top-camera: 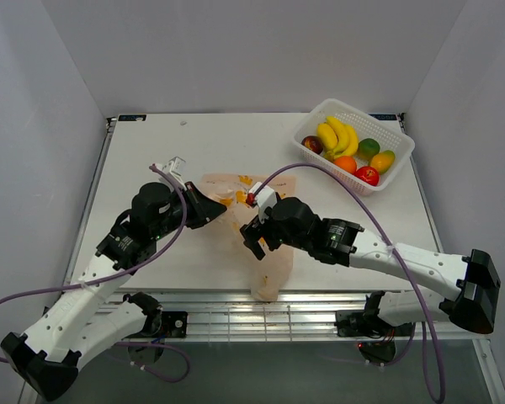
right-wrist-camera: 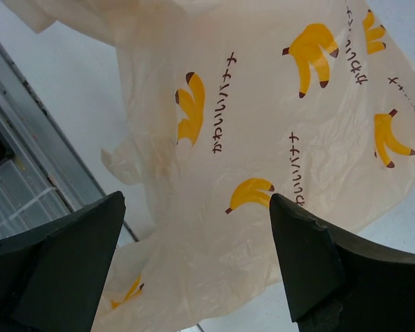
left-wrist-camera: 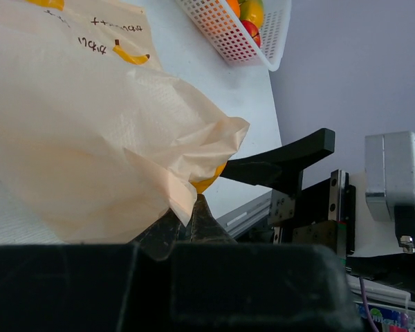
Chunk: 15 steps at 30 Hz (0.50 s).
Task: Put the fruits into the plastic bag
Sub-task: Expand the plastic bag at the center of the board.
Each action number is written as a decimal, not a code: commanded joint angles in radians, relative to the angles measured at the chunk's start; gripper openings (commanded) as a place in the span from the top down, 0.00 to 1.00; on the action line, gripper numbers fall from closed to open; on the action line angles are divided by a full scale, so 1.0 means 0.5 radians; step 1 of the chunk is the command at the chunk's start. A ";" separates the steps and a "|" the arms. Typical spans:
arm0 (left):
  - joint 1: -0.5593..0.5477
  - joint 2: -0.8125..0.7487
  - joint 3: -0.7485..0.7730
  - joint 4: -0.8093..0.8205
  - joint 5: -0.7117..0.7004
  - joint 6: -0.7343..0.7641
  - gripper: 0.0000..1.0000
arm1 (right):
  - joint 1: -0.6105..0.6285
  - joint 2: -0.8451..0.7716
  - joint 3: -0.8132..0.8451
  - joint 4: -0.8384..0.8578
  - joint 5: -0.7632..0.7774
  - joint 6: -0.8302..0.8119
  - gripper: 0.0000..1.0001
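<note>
The peach plastic bag [top-camera: 269, 269], printed with yellow bananas, is hanging crumpled from the left claw at near centre. The fruits [top-camera: 350, 153], with the banana bunch [top-camera: 338, 137] among round pieces, are sitting piled in the white basket [top-camera: 374, 120] far right.

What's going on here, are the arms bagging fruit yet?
Not yet. The left claw is shut on a fold of the plastic bag, which hangs crumpled over the table. The right claw hangs open close to the bag, holding nothing. All the fruit sits in the white basket at the far right corner; none shows in the bag.
</note>
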<state>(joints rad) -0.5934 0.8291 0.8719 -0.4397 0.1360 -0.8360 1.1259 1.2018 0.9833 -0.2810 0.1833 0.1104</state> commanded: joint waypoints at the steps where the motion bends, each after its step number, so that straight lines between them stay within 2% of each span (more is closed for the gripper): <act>1: -0.016 -0.041 0.020 0.033 0.041 0.006 1.00 | 0.052 0.081 0.003 0.203 0.235 0.034 0.10; 6: -0.019 -0.078 0.030 0.033 0.056 0.015 1.00 | 0.077 0.158 0.009 0.267 0.461 0.083 0.10; 9: -0.019 -0.115 0.017 0.036 0.038 0.015 1.00 | 0.080 0.213 0.037 0.249 0.566 0.089 0.07; 13: -0.019 -0.124 0.005 0.030 0.050 0.015 1.00 | 0.080 0.302 0.043 0.286 0.508 0.068 0.00; 15: -0.019 -0.118 0.002 0.033 0.053 0.015 1.00 | 0.080 0.327 0.055 0.310 0.395 0.061 0.06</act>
<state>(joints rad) -0.5980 0.7769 0.8719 -0.4397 0.1474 -0.8356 1.1599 1.3491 0.9833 -0.1932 0.3996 0.1352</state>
